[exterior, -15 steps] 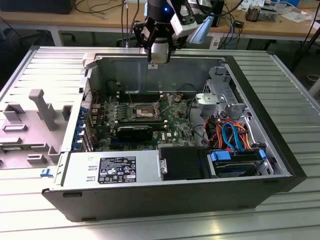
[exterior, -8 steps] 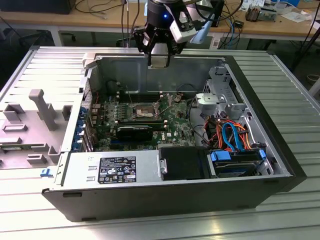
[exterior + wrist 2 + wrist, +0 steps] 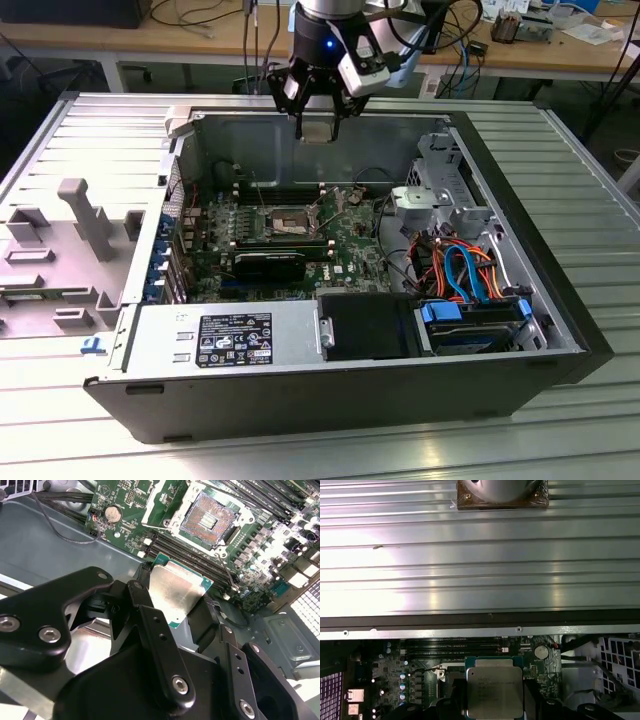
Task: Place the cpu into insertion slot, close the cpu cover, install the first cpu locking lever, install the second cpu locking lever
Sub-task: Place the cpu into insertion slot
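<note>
Over an open computer case [image 3: 300,390] on the table [image 3: 580,160], the hand [image 3: 318,128] grips the cpu [image 3: 175,592] at upper centre, apart from the insertion slot [image 3: 287,218]: the placement step, apparently demanding square alignment.

- The flat, square cpu [image 3: 175,592], with a silvery-grey metal top and a thin green edge, is clamped by two opposite sides in the black claw [image 3: 318,122], held in the air well above the board.
- The square insertion slot [image 3: 210,517], a tan-gold centre inside a silvery metal rim, lies uncovered and empty on the green circuit board [image 3: 132,502].
</note>
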You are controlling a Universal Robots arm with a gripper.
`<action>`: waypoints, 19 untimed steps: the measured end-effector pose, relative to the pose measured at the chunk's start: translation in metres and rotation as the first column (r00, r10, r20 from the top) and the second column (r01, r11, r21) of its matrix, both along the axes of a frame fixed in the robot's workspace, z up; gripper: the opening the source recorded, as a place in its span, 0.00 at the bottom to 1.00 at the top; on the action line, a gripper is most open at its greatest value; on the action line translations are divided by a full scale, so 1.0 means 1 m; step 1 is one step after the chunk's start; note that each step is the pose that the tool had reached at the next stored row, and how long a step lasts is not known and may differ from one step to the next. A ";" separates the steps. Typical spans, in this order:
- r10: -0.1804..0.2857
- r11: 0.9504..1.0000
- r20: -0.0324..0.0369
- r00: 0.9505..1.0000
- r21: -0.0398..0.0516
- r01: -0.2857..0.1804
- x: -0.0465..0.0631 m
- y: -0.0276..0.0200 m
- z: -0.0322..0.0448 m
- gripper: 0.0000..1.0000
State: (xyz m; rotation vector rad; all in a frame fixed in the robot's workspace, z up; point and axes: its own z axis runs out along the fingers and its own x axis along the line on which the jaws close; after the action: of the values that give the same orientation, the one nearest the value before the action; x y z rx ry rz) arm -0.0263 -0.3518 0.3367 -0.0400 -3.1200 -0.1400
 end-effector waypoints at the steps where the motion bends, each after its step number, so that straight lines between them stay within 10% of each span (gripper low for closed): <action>1: 0.000 1.000 0.000 1.000 0.000 0.000 0.000 0.0000 -0.0018 0.54; 19: 0.000 1.000 0.000 1.000 0.000 0.000 0.000 0.0000 -0.0093 0.54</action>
State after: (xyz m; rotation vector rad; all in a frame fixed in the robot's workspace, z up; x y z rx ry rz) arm -0.0263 -0.3518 0.3274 -0.0400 -3.1200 -0.1399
